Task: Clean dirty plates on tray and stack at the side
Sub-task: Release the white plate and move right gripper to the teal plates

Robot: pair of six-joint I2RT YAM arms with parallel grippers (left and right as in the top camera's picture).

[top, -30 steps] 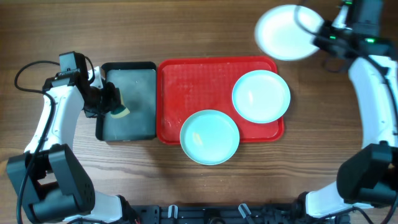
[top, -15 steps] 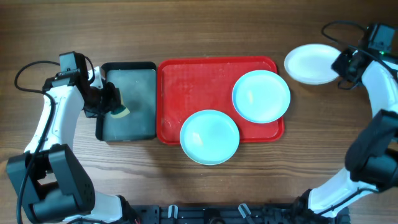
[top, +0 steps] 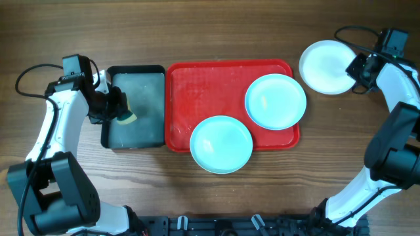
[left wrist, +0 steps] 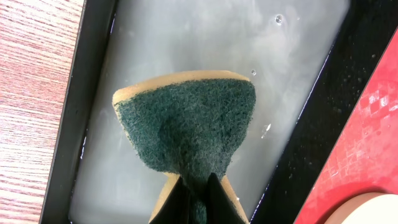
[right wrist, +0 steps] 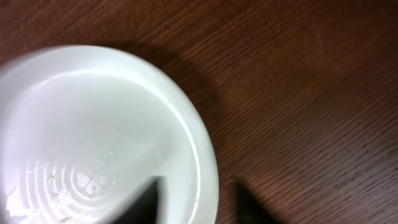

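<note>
Sponge (left wrist: 186, 118) pinched (left tool (left wrist: 194, 190)); white plate (top: 326, 58) beside tray (top: 210, 85)

The left arm (top: 56, 124) rises from its base at the lower left of the overhead frame, bends at the upper left, and reaches rightward. Its wrist points to the right, and the left gripper (top: 121, 108) sits at mid-left with its jaws clamped tight on a sponge (left wrist: 186, 124). In the left wrist view, the two dark fingertips (left wrist: 180, 199) are pressed almost together.

The right arm (top: 400, 98) runs up the right edge from the lower right and turns left at the top. The right gripper (top: 354, 65) points left. Its fingers (right wrist: 149, 199) stand apart, one on either side of the white plate's (right wrist: 93, 124) rim.
</note>
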